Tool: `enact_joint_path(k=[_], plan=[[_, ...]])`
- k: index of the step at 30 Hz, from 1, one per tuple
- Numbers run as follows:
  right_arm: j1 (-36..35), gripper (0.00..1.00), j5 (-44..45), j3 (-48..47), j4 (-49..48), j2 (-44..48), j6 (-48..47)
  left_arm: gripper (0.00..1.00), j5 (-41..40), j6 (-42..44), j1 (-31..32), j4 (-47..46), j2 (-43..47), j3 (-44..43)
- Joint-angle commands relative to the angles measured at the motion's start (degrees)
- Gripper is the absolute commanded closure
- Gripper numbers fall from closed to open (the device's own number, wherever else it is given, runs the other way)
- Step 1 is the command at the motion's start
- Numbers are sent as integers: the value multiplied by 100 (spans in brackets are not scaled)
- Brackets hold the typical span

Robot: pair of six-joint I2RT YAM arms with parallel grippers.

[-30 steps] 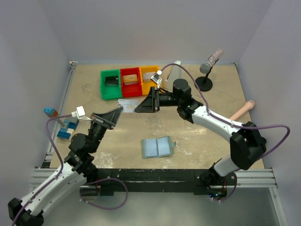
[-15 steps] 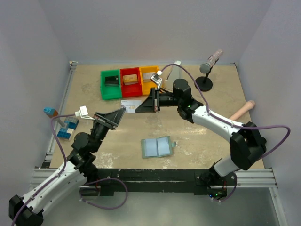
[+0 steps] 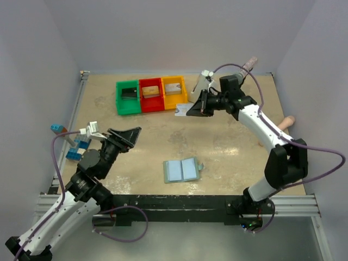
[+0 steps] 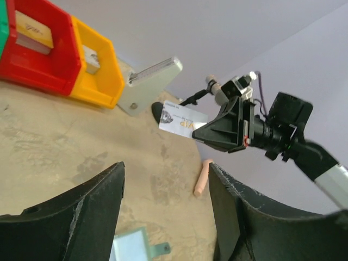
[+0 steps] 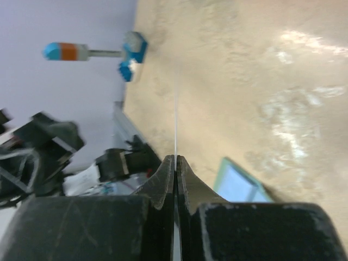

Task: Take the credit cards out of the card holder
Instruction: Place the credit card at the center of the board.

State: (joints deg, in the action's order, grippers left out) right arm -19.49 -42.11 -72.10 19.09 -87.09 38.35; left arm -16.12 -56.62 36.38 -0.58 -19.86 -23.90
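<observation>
Right gripper (image 3: 199, 107) clamped on the silver-grey card (image 3: 183, 111), held off the table (image 3: 234, 147) just beside the yellow bin (image 3: 173, 87), toward the far edge. Left gripper (image 3: 132, 134) jaws apart. Card holder (image 3: 182, 170) lies open near the near edge.

Card holder (image 3: 182, 171) lies on table (image 3: 228, 147) before bins (image 3: 151, 105); credit card (image 3: 182, 112) just right of them.

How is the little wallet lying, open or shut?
Open: the wallet lies spread flat, both pale blue inside halves facing up.
</observation>
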Motion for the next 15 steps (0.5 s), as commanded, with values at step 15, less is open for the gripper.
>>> enact_joint_path(k=[15], plan=[[454,100,951,-1790,2749,-2558,-1936,37,1023,20,-35,1482,-142,175]])
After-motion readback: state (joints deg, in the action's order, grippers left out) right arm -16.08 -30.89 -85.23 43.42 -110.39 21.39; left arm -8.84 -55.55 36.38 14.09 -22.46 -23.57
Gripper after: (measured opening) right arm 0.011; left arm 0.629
